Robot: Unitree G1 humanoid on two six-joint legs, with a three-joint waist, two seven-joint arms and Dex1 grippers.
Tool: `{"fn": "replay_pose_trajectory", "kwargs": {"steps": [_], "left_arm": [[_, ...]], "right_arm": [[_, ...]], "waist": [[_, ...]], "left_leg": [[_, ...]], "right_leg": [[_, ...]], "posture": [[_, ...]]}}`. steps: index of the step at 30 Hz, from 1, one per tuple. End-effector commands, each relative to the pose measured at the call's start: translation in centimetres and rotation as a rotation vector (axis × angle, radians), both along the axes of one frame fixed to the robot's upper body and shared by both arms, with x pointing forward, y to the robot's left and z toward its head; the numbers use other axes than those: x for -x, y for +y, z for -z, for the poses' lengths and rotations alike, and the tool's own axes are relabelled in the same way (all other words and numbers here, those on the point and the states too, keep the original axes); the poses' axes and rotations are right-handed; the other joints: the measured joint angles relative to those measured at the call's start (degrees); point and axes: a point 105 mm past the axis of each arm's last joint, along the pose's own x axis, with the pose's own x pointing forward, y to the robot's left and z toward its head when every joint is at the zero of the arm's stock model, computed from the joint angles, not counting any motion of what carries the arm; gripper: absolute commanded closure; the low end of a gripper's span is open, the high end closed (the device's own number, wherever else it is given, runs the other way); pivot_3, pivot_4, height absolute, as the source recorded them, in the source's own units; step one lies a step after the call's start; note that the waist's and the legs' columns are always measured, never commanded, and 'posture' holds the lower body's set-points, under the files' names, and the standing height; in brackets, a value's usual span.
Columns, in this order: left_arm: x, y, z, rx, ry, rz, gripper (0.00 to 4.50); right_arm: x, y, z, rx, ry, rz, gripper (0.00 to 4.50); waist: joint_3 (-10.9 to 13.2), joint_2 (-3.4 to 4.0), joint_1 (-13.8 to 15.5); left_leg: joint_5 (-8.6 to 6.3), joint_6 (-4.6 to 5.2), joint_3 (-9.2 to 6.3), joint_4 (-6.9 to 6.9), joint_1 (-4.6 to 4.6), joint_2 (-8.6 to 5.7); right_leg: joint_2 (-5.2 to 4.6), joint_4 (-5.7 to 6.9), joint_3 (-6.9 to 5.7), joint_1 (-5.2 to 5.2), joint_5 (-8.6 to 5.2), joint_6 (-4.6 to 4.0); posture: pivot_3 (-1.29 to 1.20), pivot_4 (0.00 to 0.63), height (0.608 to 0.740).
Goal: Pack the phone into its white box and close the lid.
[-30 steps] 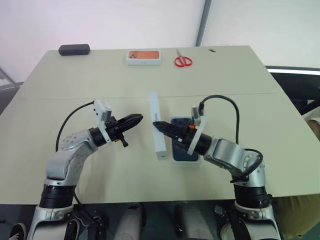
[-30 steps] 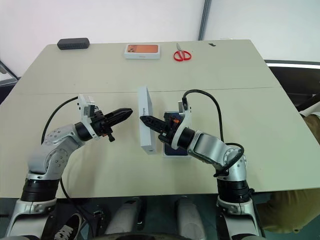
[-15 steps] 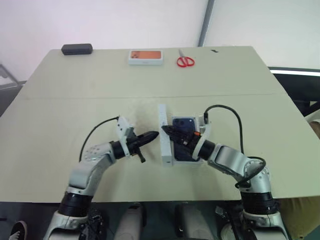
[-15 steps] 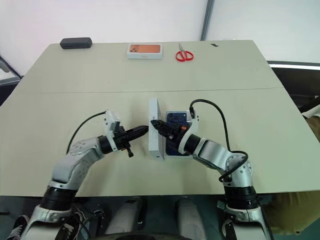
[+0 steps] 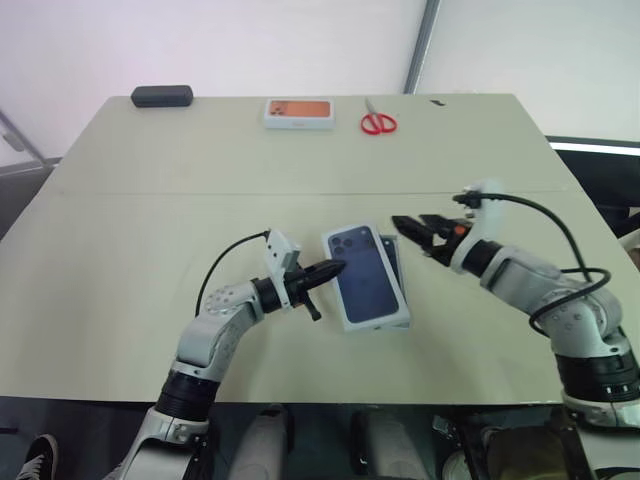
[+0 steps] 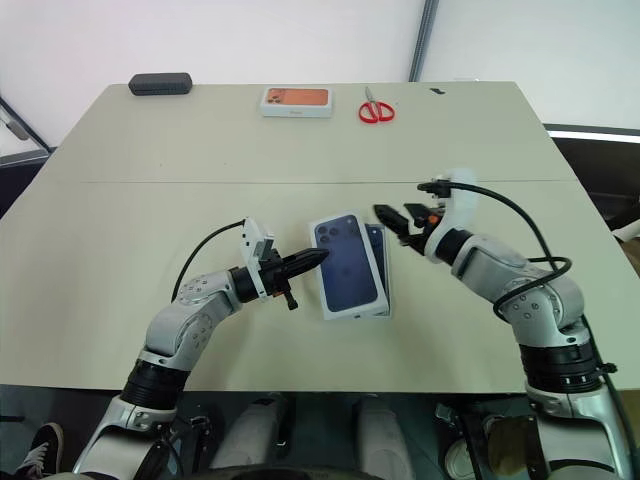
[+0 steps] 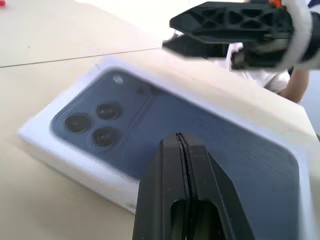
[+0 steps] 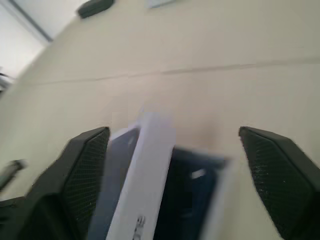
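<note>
The lid (image 5: pixel 362 275), a white shell with a printed dark phone picture on top, lies askew over its white box (image 8: pixel 221 192) at the table's middle. In the box, the navy phone (image 5: pixel 398 262) peeks out along the lid's right side. My left gripper (image 5: pixel 338 266) is shut, with its tip at the lid's left edge and nothing between its fingers. In the left wrist view the shut fingertips (image 7: pixel 178 139) point at the lid (image 7: pixel 210 125). My right gripper (image 5: pixel 406 226) is open, just right of the lid and clear of it.
Along the table's far edge lie a black case (image 5: pixel 161 96), a white box with an orange picture (image 5: pixel 299 112) and red scissors (image 5: pixel 378 122). A seam crosses the table (image 5: pixel 150 190) behind the box.
The lid, standing on edge beside the box, has tipped over onto it. My right gripper has opened, let go and swung away right. My left gripper has moved right to the lid.
</note>
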Motion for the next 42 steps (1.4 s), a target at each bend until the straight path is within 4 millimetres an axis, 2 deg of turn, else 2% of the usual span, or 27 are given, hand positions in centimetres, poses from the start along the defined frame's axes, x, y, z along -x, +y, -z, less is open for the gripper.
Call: {"fn": "replay_pose_trajectory", "kwargs": {"steps": [1,3,5,12,16,22,24,30,35,42], "left_arm": [[0.0,-0.6,-0.8,0.014,-0.037,0.018,4.50],[-0.1,-0.5,-0.9,0.008,-0.041,0.013,4.50],[-0.3,0.0,-0.9,-0.001,-0.040,-0.001,4.50],[0.8,3.5,-1.2,-0.061,-0.043,-0.045,4.50],[1.4,5.4,0.1,-0.125,-0.006,-0.088,4.50],[1.3,3.8,3.0,-0.237,-0.017,-0.050,4.50],[1.0,3.3,3.1,-0.207,0.014,-0.043,4.50],[-0.2,1.2,3.6,-0.185,0.026,-0.016,4.50],[-1.2,-0.2,2.3,-0.121,0.016,-0.008,4.50],[-1.3,-2.1,0.8,-0.088,-0.011,0.029,4.50]], "right_arm": [[0.0,0.2,-0.7,0.261,-0.157,-0.032,2.42],[0.3,0.5,-0.2,0.314,-0.182,-0.061,3.53],[0.7,0.9,0.6,0.422,-0.218,-0.107,4.45],[2.4,2.2,1.8,0.546,-0.302,-0.246,4.45],[3.2,2.3,2.7,0.574,-0.302,-0.305,4.45],[3.9,2.0,3.9,0.677,-0.310,-0.369,4.45],[4.0,2.1,3.6,0.631,-0.307,-0.360,4.45],[4.2,2.2,4.1,0.672,-0.300,-0.378,4.45],[4.3,2.3,4.1,0.678,-0.304,-0.375,4.45],[4.1,1.3,4.3,0.721,-0.299,-0.345,4.45]], "waist": [[0.00,0.00,-0.05],[0.00,-0.01,-0.05],[0.00,-0.01,-0.06],[0.01,-0.01,-0.30],[0.01,0.00,0.03],[0.01,-0.01,0.22],[0.01,-0.01,0.18],[0.01,-0.01,0.16],[0.00,0.00,0.23],[0.01,-0.01,0.13]], "left_leg": [[0.00,0.00,0.00,0.01,0.00,0.00],[0.00,0.00,0.02,0.02,0.00,-0.03],[0.00,0.00,0.00,0.03,0.00,-0.02],[0.00,-0.01,-0.09,0.02,0.01,0.00],[0.00,-0.01,-0.27,0.03,0.03,0.01],[-0.01,-0.02,-0.28,0.07,0.04,-0.04],[-0.01,-0.02,-0.27,0.05,0.04,-0.06],[0.00,-0.02,-0.30,0.07,0.08,-0.07],[0.00,-0.02,-0.30,0.06,0.09,-0.10],[0.00,-0.02,-0.31,0.09,0.09,-0.11]], "right_leg": [[0.00,0.00,0.00,0.00,0.00,0.00],[-0.03,0.00,0.00,-0.01,0.00,0.01],[-0.02,0.00,0.00,0.02,0.00,0.01],[-0.02,0.00,0.02,0.00,0.00,0.01],[-0.04,-0.01,-0.01,0.05,0.00,0.00],[-0.19,-0.14,-0.03,0.18,-0.02,-0.02],[-0.19,-0.15,-0.02,0.16,-0.02,-0.02],[-0.15,-0.11,-0.06,0.20,-0.01,-0.01],[-0.15,-0.10,-0.09,0.22,0.00,0.01],[-0.13,-0.08,-0.10,0.21,0.01,0.03]], "posture": [[0.00,0.150,0.740],[0.00,0.150,0.740],[0.00,0.150,0.740],[0.00,0.150,0.740],[0.00,0.150,0.740],[0.00,0.150,0.740],[0.00,0.150,0.740],[0.00,0.150,0.740],[0.00,0.150,0.740],[0.00,0.150,0.740]]}}
